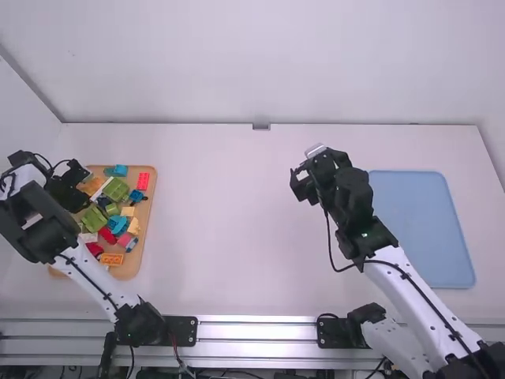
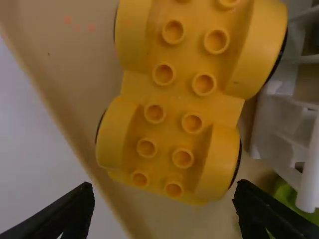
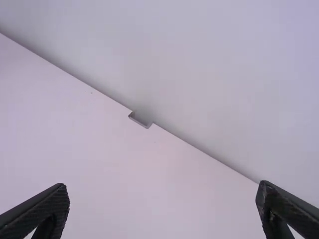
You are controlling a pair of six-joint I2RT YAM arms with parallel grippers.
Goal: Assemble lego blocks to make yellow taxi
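Hovering L gripper, spread, prob. above yellow wheeled base.

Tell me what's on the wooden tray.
A red block, a green block, a yellow piece and more. In the high view, the left arm hides the left part of the tray.

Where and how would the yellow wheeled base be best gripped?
Probably from straight above, across the wheel arches nearer the left gripper's fingertips. The yellow base lies studs up, those arches bulge on opposite sides, and bare tray borders one; the white piece leaves little finger room by the other pair.
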